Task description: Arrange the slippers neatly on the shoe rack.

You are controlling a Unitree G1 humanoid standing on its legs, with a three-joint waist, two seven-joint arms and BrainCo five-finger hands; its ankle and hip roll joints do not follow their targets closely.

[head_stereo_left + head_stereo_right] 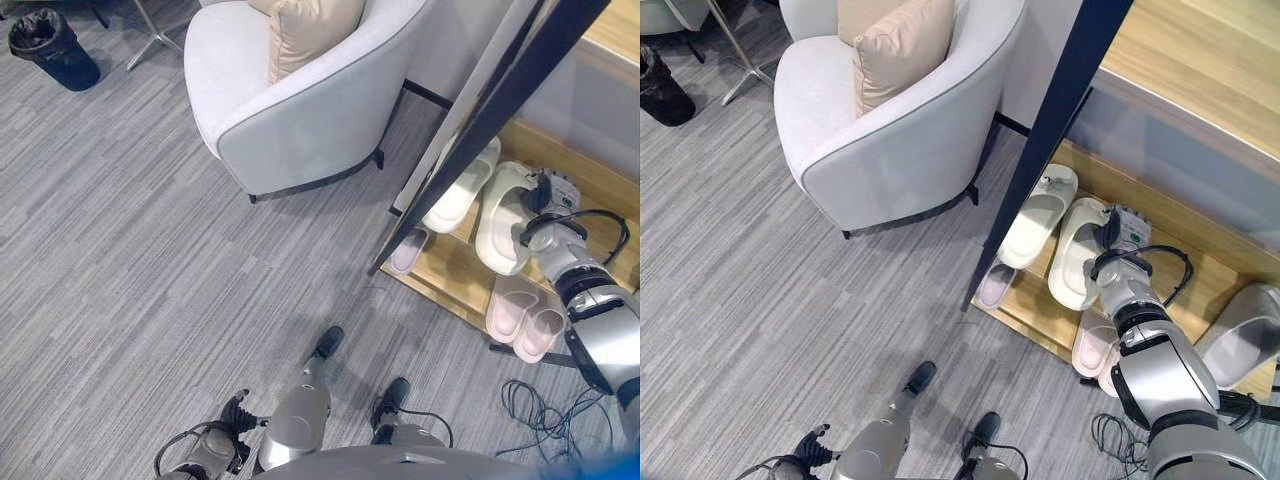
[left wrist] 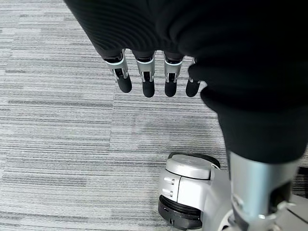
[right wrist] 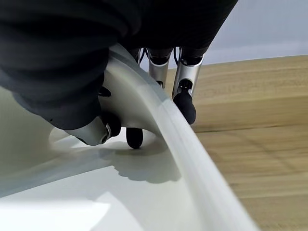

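Grey carpet (image 1: 150,250) lies under the idle left hand (image 2: 154,77), its fingers straight. On the wooden shoe rack (image 1: 1200,270) to the right, pink slippers (image 1: 525,315) sit nearest; beyond them, the right hand (image 1: 1110,235) pinches a cream slipper's (image 1: 1075,255) rim beside its mate (image 1: 1035,215).

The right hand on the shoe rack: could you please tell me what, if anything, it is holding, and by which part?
The right hand is pinching a cream foam slipper by its raised side rim, fingers outside, thumb inside. The left hand holds nothing.
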